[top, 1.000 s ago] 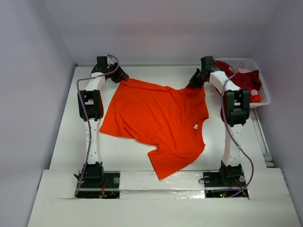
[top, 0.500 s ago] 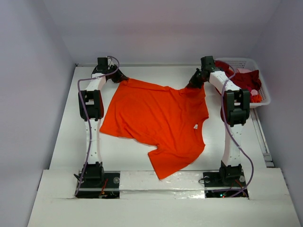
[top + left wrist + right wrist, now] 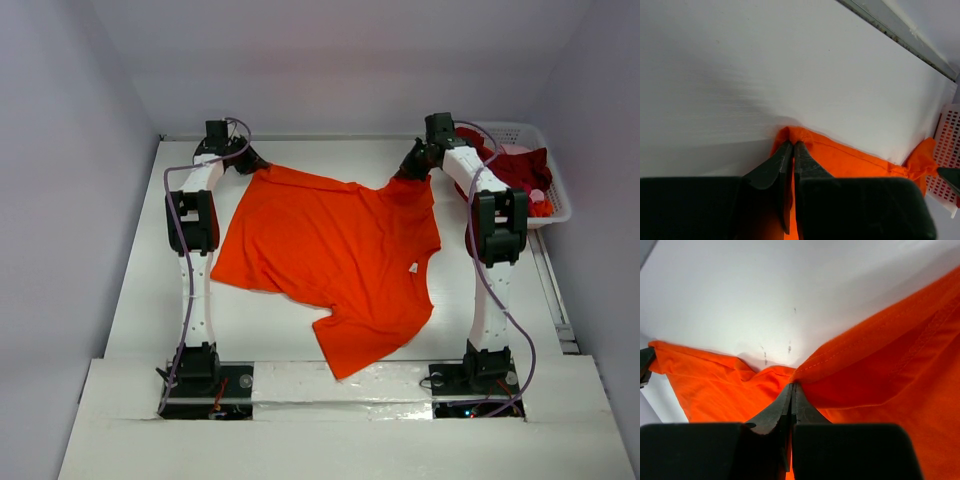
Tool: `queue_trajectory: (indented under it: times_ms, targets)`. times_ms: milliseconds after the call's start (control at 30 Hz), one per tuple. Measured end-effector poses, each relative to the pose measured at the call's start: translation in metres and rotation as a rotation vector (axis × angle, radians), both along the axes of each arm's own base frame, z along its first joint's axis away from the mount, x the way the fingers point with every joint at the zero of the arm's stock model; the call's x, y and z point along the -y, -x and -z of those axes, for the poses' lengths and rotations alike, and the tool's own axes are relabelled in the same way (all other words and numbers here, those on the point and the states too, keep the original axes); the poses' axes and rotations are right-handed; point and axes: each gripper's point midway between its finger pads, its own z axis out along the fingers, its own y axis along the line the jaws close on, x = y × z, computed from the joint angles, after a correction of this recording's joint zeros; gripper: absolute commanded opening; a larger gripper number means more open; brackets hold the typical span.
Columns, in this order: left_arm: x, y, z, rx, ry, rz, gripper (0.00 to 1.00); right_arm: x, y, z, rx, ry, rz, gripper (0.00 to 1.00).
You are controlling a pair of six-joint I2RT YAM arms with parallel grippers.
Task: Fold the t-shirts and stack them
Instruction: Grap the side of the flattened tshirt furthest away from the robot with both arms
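A bright orange t-shirt [image 3: 335, 255] lies spread on the white table, its hem toward the left. My left gripper [image 3: 256, 165] is shut on the shirt's far left hem corner [image 3: 799, 136]. My right gripper [image 3: 410, 172] is shut on the far sleeve, which is lifted slightly and puckered. Dark red t-shirts [image 3: 520, 165] and a pinkish one [image 3: 514, 149] are heaped in the white lattice basket [image 3: 553, 192] at the back right.
The basket stands just right of the right arm. The back wall rail [image 3: 900, 37] runs close behind both grippers. Bare table [image 3: 140, 270] shows left of the shirt and at the front.
My left gripper has closed on the shirt's hem corner. The right gripper has risen slightly with the sleeve. The shirt has otherwise stayed put.
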Motion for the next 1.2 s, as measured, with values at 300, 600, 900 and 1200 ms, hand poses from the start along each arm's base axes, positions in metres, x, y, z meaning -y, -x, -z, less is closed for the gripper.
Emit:
queue_trajectory:
  times_ms: [300, 600, 900, 1200]
  targets:
    - [-0.010, -0.001, -0.005, -0.006, -0.024, -0.033, 0.00, 0.002, -0.025, -0.033, 0.086, 0.033, -0.012, 0.00]
    - [-0.051, -0.005, -0.053, 0.049, -0.063, -0.135, 0.00, 0.002, -0.032, -0.052, 0.126, 0.035, -0.018, 0.00]
    - [-0.076, -0.009, -0.083, 0.099, -0.086, -0.202, 0.00, 0.000, -0.033, -0.029, 0.084, 0.038, -0.038, 0.00]
    - [-0.075, -0.004, -0.072, 0.065, -0.087, -0.204, 0.00, -0.003, -0.037, -0.029, 0.094, 0.036, -0.073, 0.00]
